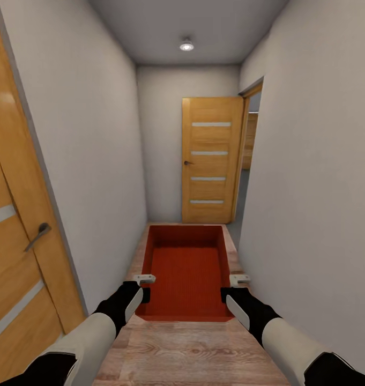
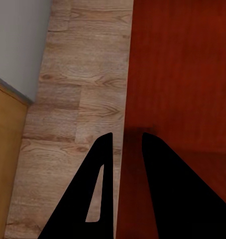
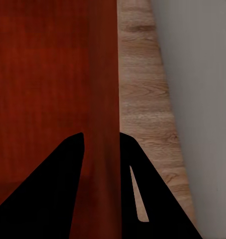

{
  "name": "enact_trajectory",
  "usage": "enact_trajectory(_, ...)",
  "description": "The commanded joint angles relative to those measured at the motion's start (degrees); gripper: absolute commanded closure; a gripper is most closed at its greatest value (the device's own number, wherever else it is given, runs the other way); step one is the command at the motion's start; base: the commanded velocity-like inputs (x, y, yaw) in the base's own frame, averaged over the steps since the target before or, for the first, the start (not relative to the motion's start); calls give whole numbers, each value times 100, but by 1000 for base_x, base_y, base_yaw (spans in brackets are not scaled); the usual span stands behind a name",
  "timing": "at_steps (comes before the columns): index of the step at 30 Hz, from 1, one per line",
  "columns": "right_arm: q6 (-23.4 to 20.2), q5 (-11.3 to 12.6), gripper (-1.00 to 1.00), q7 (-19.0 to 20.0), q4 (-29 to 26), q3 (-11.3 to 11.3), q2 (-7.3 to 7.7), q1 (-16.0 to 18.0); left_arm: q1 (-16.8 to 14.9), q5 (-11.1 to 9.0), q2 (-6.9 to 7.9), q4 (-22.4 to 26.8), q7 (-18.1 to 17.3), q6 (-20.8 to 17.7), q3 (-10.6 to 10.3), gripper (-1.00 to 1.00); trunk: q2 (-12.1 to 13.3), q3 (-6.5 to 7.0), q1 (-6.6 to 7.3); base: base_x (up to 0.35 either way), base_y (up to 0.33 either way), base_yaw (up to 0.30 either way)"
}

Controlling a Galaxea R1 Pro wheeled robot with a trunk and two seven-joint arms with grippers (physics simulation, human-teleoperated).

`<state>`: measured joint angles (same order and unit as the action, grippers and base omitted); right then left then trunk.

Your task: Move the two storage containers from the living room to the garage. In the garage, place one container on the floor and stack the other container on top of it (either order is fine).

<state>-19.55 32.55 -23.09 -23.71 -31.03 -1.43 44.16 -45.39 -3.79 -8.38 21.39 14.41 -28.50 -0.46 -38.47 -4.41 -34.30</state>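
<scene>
Carried level between both arms down a narrow hallway over light wood-plank floor (image 1: 193, 348), the orange-red rectangular open-top storage bin (image 1: 186, 273) has each long wall pinched by left fingers (image 2: 105, 149) and right fingers (image 3: 125, 144), steadying it in transit.

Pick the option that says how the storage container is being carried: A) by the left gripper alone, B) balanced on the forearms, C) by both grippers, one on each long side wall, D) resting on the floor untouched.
C: the left gripper and right gripper each straddle a side wall of the storage container, as both wrist views show.
</scene>
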Motion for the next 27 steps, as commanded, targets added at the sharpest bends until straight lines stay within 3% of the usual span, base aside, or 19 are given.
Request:
enact_trajectory(1,-40,-118,100,-55,-19,71,5,14,4,159,3,5,141,-68,-33,100,-9,-10,-5,322,0,0)
enact_trajectory(27,-40,-118,100,-55,-19,62,-7,13,4,159,3,5,141,-59,-33,100,-9,-10,-5,322,0,0)
